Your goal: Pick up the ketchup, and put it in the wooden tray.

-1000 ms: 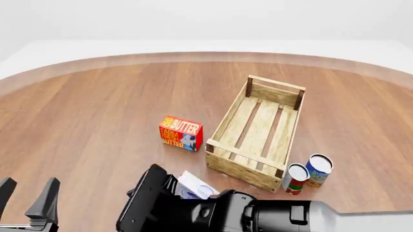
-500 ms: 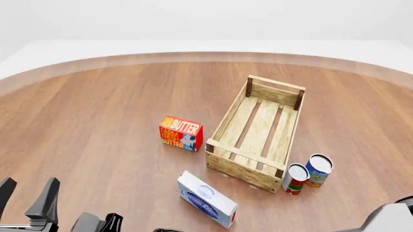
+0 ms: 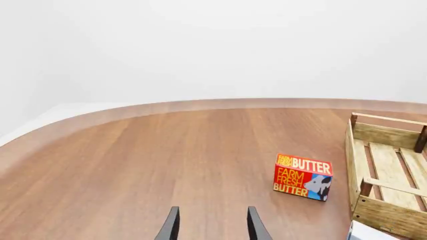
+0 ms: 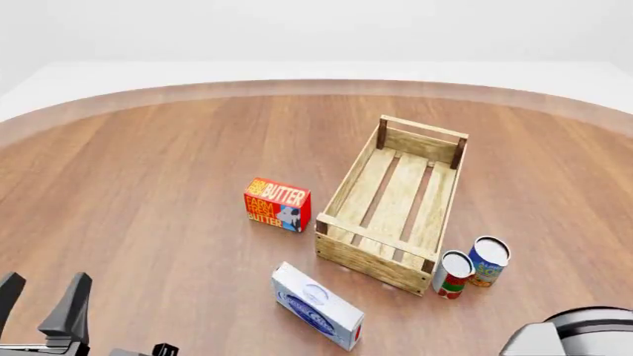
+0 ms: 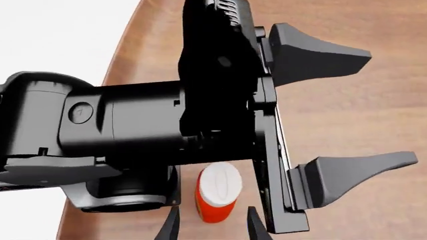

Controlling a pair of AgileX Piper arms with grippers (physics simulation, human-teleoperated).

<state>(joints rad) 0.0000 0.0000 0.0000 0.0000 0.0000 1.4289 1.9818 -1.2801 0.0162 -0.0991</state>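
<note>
The ketchup (image 5: 217,192), a red-orange bottle with a white cap, shows only in the right wrist view. It stands on the table close beside the left arm's black body. My right gripper (image 5: 212,229) is open, with one fingertip on each side of the bottle's lower end and no grip on it. My left gripper (image 5: 340,112) fills that view with its fingers spread wide and empty; it sits at the front view's bottom left (image 4: 40,297). The wooden tray (image 4: 374,261) lies right of centre, with nothing in it.
A red butter box (image 4: 278,205) stands left of the tray. A blue-and-white box (image 4: 316,305) lies in front of it. A red-and-green can (image 4: 454,274) and a blue can (image 4: 488,261) stand at the tray's near right corner. The right arm's body (image 4: 574,334) is at the bottom right.
The right arm has swung out of the bottom centre of the front view, uncovering the blue-and-white box; only part of it shows at the bottom right. The left gripper has not moved.
</note>
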